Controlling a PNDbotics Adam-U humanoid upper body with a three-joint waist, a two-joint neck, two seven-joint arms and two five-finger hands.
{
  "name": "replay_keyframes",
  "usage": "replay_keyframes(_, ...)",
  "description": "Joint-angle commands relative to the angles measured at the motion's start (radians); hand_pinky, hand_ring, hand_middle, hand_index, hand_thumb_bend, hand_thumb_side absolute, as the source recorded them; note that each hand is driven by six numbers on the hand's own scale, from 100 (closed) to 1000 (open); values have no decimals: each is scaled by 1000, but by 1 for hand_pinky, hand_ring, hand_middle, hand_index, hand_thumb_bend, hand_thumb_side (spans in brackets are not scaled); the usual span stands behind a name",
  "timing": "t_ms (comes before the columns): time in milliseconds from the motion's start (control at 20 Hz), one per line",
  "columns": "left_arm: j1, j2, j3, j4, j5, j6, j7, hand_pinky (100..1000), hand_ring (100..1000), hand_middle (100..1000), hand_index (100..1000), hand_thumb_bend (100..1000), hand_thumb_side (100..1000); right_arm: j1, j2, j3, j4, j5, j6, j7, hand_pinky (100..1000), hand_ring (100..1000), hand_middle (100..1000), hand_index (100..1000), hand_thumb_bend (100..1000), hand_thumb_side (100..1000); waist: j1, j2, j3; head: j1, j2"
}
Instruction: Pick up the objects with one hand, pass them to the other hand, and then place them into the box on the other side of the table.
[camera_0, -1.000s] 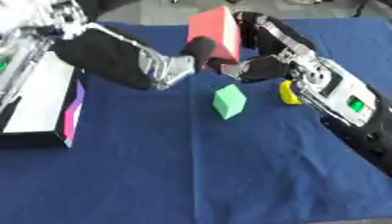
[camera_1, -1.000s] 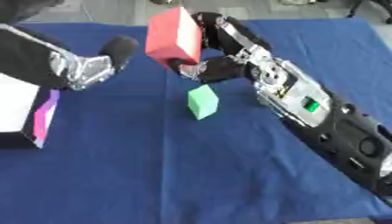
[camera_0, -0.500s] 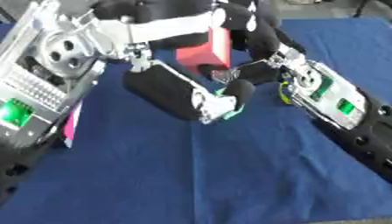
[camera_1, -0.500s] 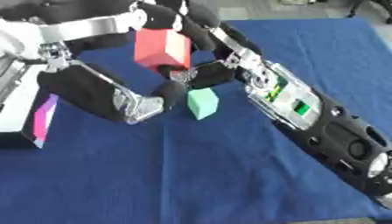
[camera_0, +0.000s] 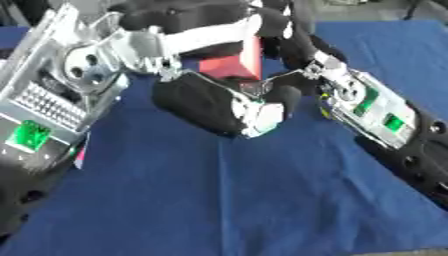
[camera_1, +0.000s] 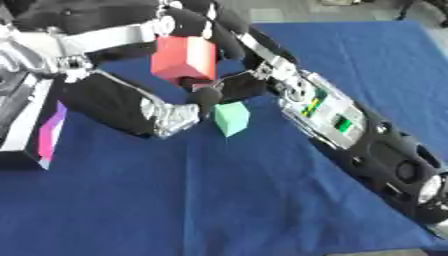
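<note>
Hands meeting above the cloth, right hand's fingers (camera_1: 208, 96) holding red block (camera_1: 181, 57)

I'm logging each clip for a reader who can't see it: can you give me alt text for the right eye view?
Both robot arms meet over a blue cloth around a red block held off the table by the right hand. A green block stands on the cloth just below, and a box with a pink and purple side lies at the left edge.

The table (camera_1: 219, 200) is covered edge to edge by a dark blue cloth. Grey floor (camera_1: 289, 12) is seen beyond its far edge.
</note>
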Motion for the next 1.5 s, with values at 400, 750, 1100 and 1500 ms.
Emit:
replay_keyframes(400,16,36,21,-78,-33,4,-13,1000,1000,924,877,100,434,-7,8,9,13,46,1,10,651,632,569,645,100,100,8,-16,2,-17,-2)
replay_keyframes(750,50,74,40,-52,-20,101,21,1000,1000,932,874,100,544,-2,14,17,19,72,-11,13,653,632,568,645,100,100,9,-15,3,-30,-2)
replay_keyframes(1100,74,105,69,24,-33,138,50,1000,1000,936,874,100,573,-1,15,22,18,101,-22,15,655,633,577,644,100,100,9,-12,3,-46,-2)
replay_keyframes(1500,89,122,83,73,-45,125,44,1000,1000,924,871,100,696,-1,14,22,18,120,-39,20,656,633,577,643,100,100,7,-10,1,-48,-2)
